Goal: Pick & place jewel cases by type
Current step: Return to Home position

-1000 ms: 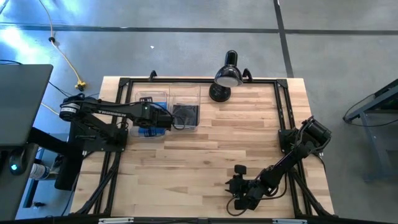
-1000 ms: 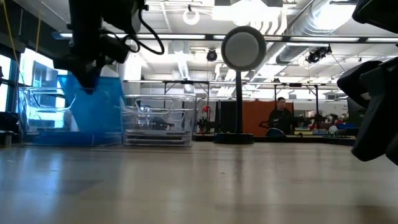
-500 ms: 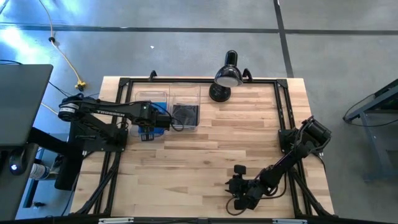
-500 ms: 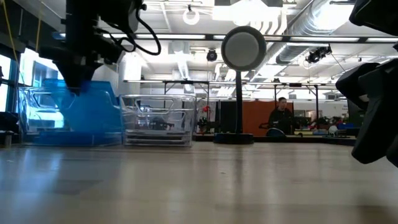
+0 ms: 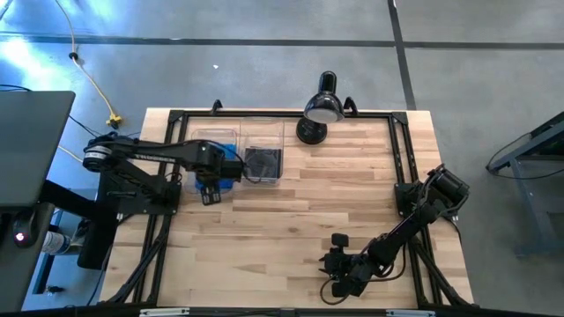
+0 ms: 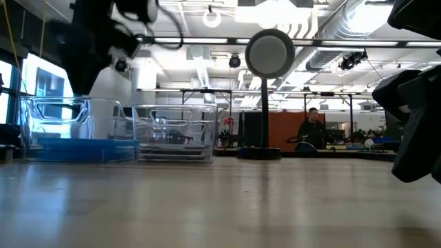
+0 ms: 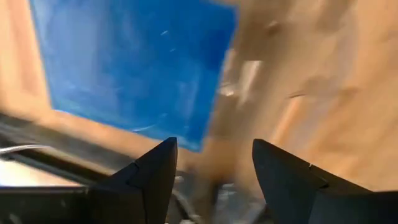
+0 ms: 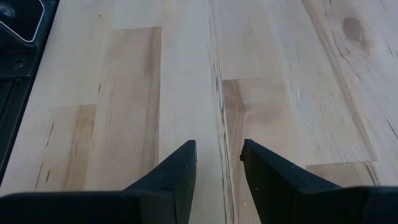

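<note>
Blue jewel cases [image 6: 76,146] lie flat, broad faces up, on the floor of the left bin [image 6: 27,117] at the table's [image 5: 308,211] far side. They are square, so I can tell no long axis. Dark jewel cases [image 5: 263,161] sit in the right bin [image 6: 200,120], just beside it. My left gripper [image 5: 209,195] hangs at the left bin's near edge, fingers spread and holding nothing. The right gripper [image 8: 217,144] waits low over bare wood near the front edge, fingers apart and empty.

Grey concrete floor [image 5: 264,22], wooden table [image 5: 335,194], black desk lamp [image 5: 323,107], ceiling ducts [image 6: 348,24], bright window [image 6: 10,86]
</note>
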